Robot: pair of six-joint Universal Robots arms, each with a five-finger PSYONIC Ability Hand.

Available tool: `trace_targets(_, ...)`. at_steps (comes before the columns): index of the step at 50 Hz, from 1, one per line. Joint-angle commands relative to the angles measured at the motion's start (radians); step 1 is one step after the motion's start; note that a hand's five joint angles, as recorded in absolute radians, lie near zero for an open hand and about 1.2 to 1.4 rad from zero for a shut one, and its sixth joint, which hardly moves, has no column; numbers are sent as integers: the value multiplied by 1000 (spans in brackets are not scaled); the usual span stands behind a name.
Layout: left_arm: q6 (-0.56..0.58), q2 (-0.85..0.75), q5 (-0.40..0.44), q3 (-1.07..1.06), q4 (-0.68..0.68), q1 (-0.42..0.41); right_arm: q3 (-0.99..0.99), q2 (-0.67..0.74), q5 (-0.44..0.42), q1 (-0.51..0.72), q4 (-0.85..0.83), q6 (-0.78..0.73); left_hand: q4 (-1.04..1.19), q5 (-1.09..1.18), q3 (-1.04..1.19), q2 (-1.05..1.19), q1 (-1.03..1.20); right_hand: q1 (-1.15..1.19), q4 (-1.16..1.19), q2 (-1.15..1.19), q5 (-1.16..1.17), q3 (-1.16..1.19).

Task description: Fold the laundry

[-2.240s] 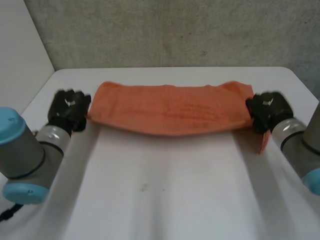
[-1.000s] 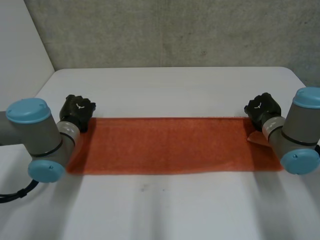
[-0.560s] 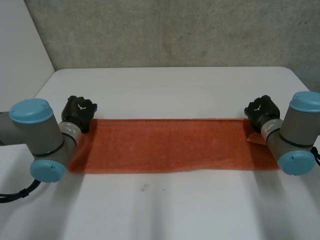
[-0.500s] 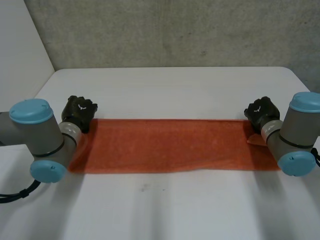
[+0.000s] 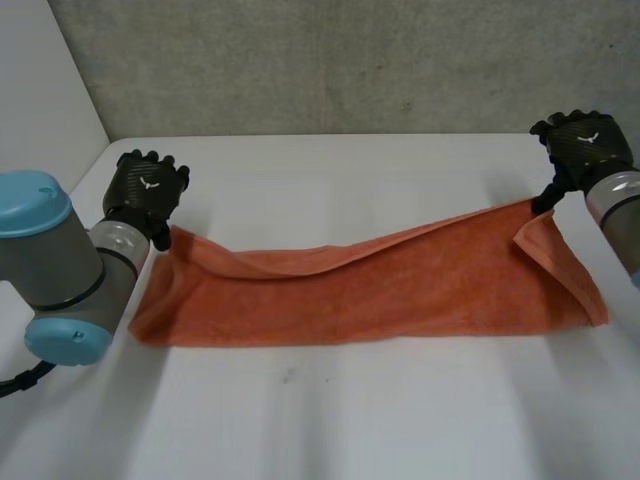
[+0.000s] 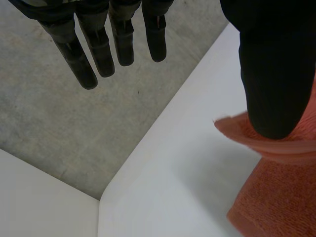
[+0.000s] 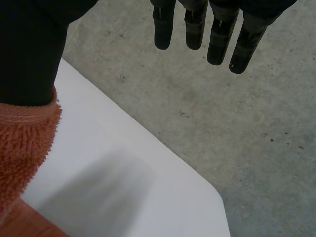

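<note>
An orange towel (image 5: 370,285) lies as a long folded strip across the white table (image 5: 330,420). Its two far corners are lifted and its far edge sags in the middle. My left hand (image 5: 145,190) hovers over the towel's left far corner. In the left wrist view its fingers (image 6: 98,49) are straight and spread from the thumb (image 6: 271,74), and the towel's corner (image 6: 256,143) clings at the thumb's tip. My right hand (image 5: 585,140) is raised over the right far corner. Its fingers (image 7: 197,24) are straight too, with the towel (image 7: 22,143) hanging at its thumb (image 7: 29,49).
The table's far edge (image 5: 340,136) runs just behind both hands, with a grey concrete surface (image 5: 330,60) beyond it. A white wall (image 5: 40,90) stands at the left. Bare table lies in front of the towel.
Both hands have opened from curled grips and risen toward the far edge. The towel's far corners came up with them, so the flat strip now sags between them.
</note>
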Motion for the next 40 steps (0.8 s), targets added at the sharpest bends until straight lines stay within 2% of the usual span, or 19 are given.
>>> trace_targets(1, -21, 11, 12, -25, 7, 16, -16, 11, -40, -85, 25, 20, 4, 15, -9, 3, -5, -32, -59, -50, -57, -42)
trace_targets(6, -14, -58, 13, 4, 10, 39, -27, 20, -86, -94, 69, 31, 30, 42, 17, 29, 21, 36, 10, 19, 12, 27)
trace_targets(7, -12, -72, 13, 11, 10, 42, -42, 28, -104, -97, 99, 31, 30, 42, 17, 29, 21, 327, 300, 310, 303, 318)
trace_targets(8, -12, -84, 12, 21, 10, 45, -60, 47, -109, -101, 120, 34, 36, 48, 23, 35, 27, 490, 463, 472, 465, 481)
trace_targets(11, -12, -126, 10, 54, 7, 58, -91, 86, -101, -104, 144, 34, 53, 65, 41, 53, 45, 483, 456, 465, 458, 474)
trace_targets(14, -15, -146, 10, 64, 6, 85, -134, 126, -92, -110, 177, 31, 53, 65, 41, 53, 45, -32, -59, -50, -57, -42)
trace_targets(22, -20, -140, 10, 48, 0, 88, -128, 132, -170, -108, 233, 49, 53, 65, 41, 53, 45, -32, -59, -50, -57, -42)
trace_targets(27, -23, -97, 10, 12, 0, 78, -136, 101, -170, -108, 253, 181, 53, 65, 41, 53, 45, -32, -59, -50, -57, -42)
trace_targets(29, -23, -91, 10, 5, 0, 75, -142, 51, -161, -110, 279, 267, 53, 65, 41, 53, 45, 337, 310, 320, 312, 328)
trace_targets(31, -24, -74, 12, -13, 0, 65, -143, 38, -160, -113, 285, 291, 51, 62, 38, 50, 42, 377, 350, 359, 352, 368)
trace_targets(32, -24, -71, 12, -16, 0, 64, -143, 38, -160, -113, 285, 292, 51, 62, 38, 50, 42, 377, 350, 360, 353, 368)
trace_targets(33, -24, -66, 12, -21, 0, 62, -146, 8, -161, -117, 286, 393, 51, 62, 38, 50, 42, 301, 275, 284, 277, 292)
trace_targets(34, -24, -65, 12, -24, 0, 61, -151, 5, -169, -120, 286, 422, 51, 62, 38, 50, 42, 266, 239, 248, 241, 257)
trace_targets(40, -24, -49, 12, -41, 0, 48, -185, 5, -192, -137, 337, 499, 48, 59, 35, 47, 39, 289, 262, 272, 265, 280)
